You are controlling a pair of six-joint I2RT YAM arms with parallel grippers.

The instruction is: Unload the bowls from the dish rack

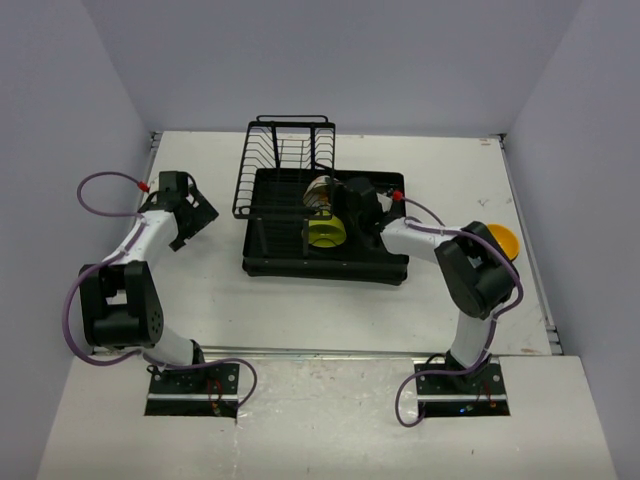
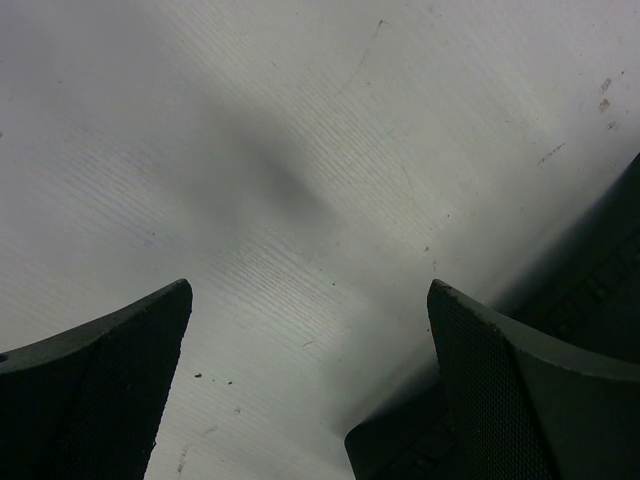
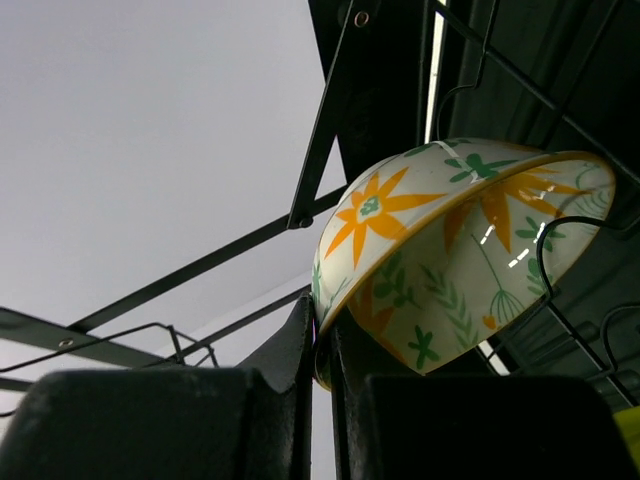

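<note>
— Where is the right gripper (image 3: 322, 345)?
— Inside the dish rack (image 1: 270, 262), pinching the patterned bowl (image 3: 450, 260) by its rim. Wires crowd the bowl's far edge.
— And the left gripper (image 2: 310, 290)?
— Spread wide above bare table (image 2: 300, 120), left of the rack. A yellow-green bowl (image 1: 325, 233) sits in the tray.

No text, label, brand or number can be read in any view. The patterned bowl (image 3: 440, 250) bears only orange flowers and green sprigs — no letters. The dish rack (image 1: 325, 268) and the table (image 1: 220, 290) show plain surfaces — nothing legible.
</note>
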